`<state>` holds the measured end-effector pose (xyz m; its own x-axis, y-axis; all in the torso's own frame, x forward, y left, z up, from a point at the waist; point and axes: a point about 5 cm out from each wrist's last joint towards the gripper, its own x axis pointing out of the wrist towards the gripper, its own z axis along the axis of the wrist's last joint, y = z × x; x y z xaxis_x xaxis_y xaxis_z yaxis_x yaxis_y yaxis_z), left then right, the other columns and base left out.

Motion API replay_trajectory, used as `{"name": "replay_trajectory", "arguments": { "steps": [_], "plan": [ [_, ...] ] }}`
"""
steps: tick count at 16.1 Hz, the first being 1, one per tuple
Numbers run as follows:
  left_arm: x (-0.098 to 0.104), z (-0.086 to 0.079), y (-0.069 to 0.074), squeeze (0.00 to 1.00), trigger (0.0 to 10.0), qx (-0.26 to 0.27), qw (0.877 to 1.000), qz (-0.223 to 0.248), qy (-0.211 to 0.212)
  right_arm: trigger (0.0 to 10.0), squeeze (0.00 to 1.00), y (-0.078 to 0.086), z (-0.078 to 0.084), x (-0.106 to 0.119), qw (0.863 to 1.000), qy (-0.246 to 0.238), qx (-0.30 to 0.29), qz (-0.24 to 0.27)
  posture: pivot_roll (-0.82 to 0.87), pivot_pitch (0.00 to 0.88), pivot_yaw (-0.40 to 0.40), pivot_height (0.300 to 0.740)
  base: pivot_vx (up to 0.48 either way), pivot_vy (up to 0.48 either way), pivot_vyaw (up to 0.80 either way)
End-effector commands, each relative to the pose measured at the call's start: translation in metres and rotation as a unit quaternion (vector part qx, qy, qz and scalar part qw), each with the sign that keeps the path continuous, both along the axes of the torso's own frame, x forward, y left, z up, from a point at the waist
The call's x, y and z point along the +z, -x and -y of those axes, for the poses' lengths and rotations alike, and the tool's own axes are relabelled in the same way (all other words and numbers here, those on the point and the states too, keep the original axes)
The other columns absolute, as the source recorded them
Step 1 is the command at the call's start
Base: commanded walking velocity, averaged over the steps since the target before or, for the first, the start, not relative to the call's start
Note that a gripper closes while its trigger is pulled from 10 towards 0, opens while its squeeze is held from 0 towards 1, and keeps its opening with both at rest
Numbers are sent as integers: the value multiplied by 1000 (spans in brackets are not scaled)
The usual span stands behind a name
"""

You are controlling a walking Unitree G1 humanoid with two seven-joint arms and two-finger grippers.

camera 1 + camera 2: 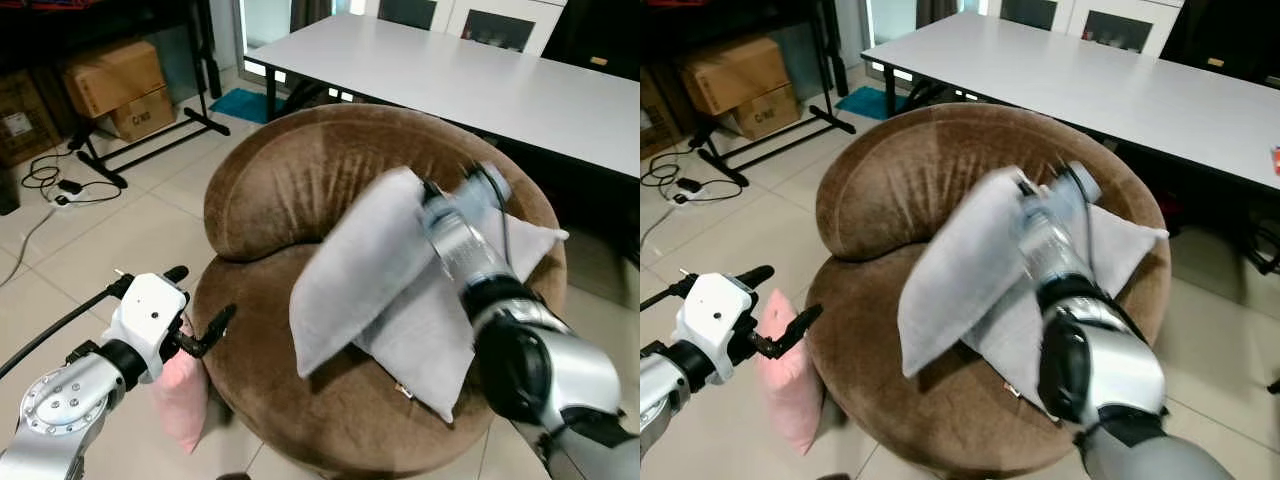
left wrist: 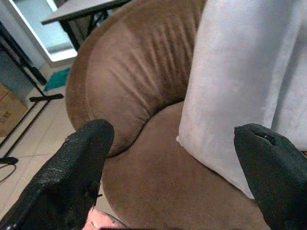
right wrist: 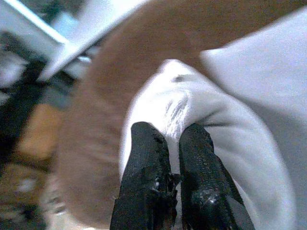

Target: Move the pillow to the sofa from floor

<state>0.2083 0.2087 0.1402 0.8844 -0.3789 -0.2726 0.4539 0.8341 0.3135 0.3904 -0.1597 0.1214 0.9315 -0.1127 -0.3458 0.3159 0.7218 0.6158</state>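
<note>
My right gripper (image 3: 173, 139) is shut on a fold at the upper edge of a grey pillow (image 1: 365, 265). It holds the pillow tilted over the seat of the round brown sofa (image 1: 290, 180). A second grey pillow (image 1: 440, 330) lies on the seat under it, leaning toward the right of the backrest. A pink pillow (image 1: 180, 395) stands on the floor against the sofa's left side. Just above the pink pillow my left gripper (image 1: 205, 295) hangs open, its fingers (image 2: 81, 163) spread wide toward the sofa with nothing between them.
A long white table (image 1: 450, 70) stands close behind the sofa. Cardboard boxes (image 1: 115, 75), a black stand's legs (image 1: 150, 140) and loose cables (image 1: 50, 180) lie at the far left. A teal mat (image 1: 235, 103) sits under the table's end. Tiled floor spreads left of the sofa.
</note>
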Motion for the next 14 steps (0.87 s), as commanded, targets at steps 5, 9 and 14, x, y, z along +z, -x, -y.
{"name": "replay_trajectory", "arguments": {
  "steps": [5,9,14],
  "plan": [
    [2,7,-5,0,10000,-18,1000,1,2,10000,1000,19,34,-32,995,84,-20,-49,34,0,-14,740,0,0,0],
    [4,9,-6,0,10000,-16,1000,6,20,10000,1000,11,49,-8,992,124,5,23,34,0,-16,740,0,0,0],
    [2,17,-1,0,10000,-4,996,4,90,10000,0,18,66,40,963,219,44,153,3,0,-30,740,0,0,0]
  ]
}}
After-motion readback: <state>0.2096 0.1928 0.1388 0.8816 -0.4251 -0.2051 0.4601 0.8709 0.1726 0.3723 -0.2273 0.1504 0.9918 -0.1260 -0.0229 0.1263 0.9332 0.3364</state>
